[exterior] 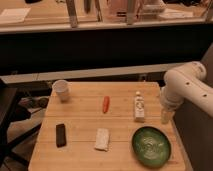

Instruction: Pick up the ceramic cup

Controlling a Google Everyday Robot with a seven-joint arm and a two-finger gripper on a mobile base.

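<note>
A: Where was the ceramic cup (61, 90)?
B: Upright near the worktop's (80, 115) ten o'clock corner, well apart from everything else.
A: And the gripper (166, 116)?
B: Hanging at the three o'clock edge, near the white bottle (139, 106), with the green plate (151, 146) at five o'clock. Its fingers were spread, pinching nothing.

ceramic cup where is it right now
In the camera view the cup stands at the far left corner of the table, left of the orange item; the gripper hangs by the right edge.
</note>
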